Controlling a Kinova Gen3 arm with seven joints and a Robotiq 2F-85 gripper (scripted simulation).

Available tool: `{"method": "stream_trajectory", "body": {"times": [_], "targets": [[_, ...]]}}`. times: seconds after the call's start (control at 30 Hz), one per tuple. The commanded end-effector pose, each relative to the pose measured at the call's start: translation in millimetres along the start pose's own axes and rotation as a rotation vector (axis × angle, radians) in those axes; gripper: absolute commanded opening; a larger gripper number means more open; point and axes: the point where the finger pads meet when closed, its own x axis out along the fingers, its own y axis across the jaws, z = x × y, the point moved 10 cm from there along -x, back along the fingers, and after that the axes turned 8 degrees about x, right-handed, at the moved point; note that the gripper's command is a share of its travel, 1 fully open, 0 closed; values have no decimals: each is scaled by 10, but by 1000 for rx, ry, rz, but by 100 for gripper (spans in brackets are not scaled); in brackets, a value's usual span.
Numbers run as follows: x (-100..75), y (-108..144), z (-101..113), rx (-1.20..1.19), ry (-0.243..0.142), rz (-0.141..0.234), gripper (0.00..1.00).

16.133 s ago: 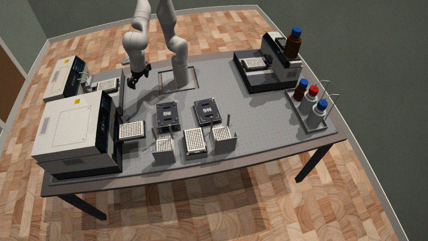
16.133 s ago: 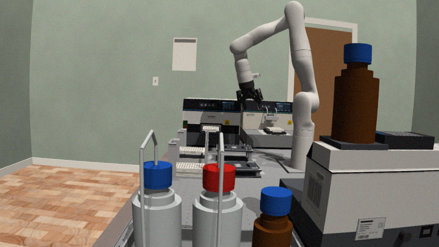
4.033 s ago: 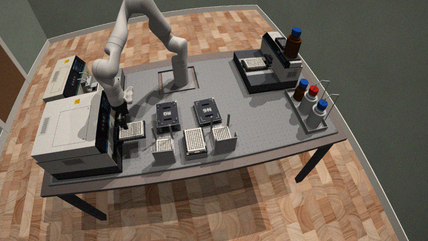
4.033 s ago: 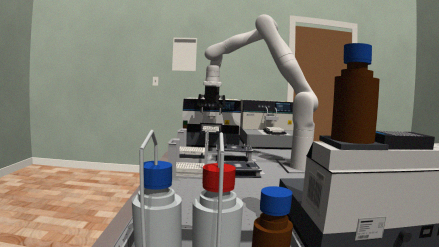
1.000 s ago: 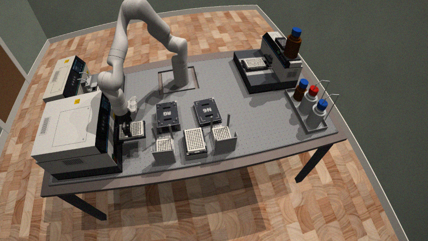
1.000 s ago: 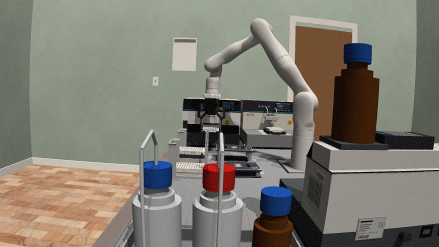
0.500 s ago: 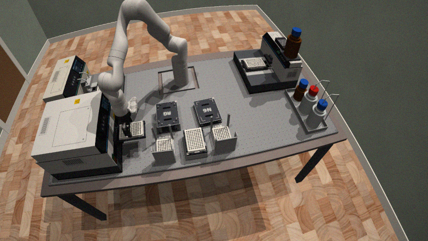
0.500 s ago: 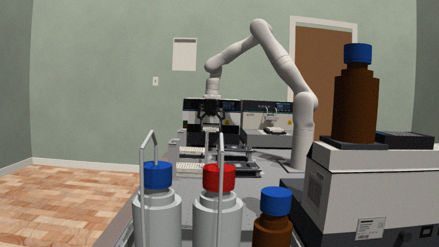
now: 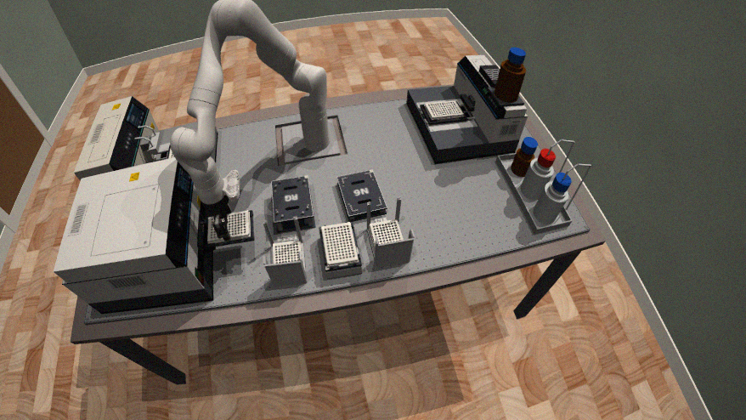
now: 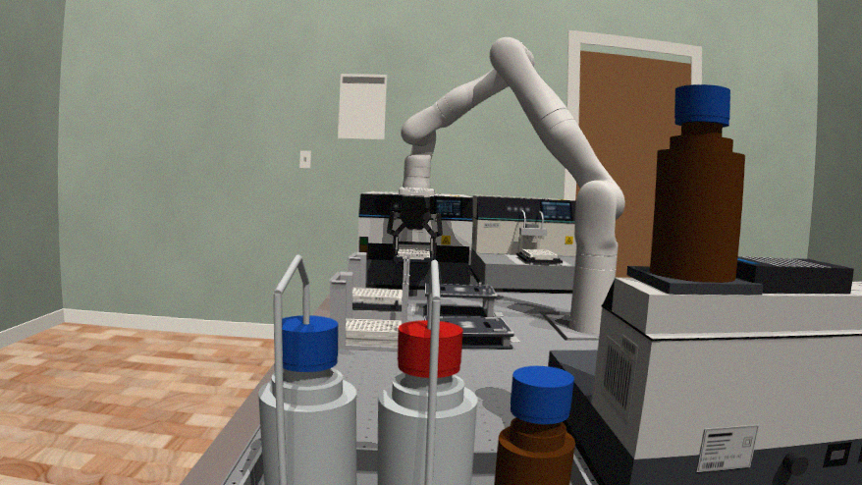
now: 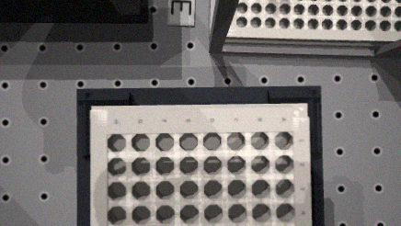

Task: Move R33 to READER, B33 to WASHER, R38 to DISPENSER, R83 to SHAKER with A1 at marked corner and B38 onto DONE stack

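My gripper (image 9: 222, 227) (image 10: 413, 240) is open and empty. It hangs just above a white well plate (image 9: 239, 223) (image 10: 413, 252) (image 11: 198, 170). This plate sits flat in a black nest (image 9: 245, 240) (image 11: 198, 96) in front of the large grey instrument (image 9: 125, 219) at the table's front left. The fingers straddle the plate's end near the instrument without touching it. The fingers are out of sight in the wrist view. A deep rack (image 9: 285, 269) (image 11: 221, 28) beside the nest holds a plate (image 9: 286, 252) (image 11: 317, 18).
A plate (image 9: 339, 243) lies on a low station between that rack and a second rack (image 9: 391, 250). Black nests RG (image 9: 291, 198) and N6 (image 9: 360, 193) stand behind. More plates sit on the far-right instrument (image 9: 443, 110) and the back-left one (image 10: 539, 254). Bottles (image 9: 542, 177) stand at the right.
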Motion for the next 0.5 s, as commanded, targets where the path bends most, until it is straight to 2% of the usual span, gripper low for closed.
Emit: {"method": "stream_trajectory", "body": {"times": [0.0,0.47], "targets": [[30,-13,10,-1,-7,-4,100],[46,-13,9,-1,-7,-4,100]]}}
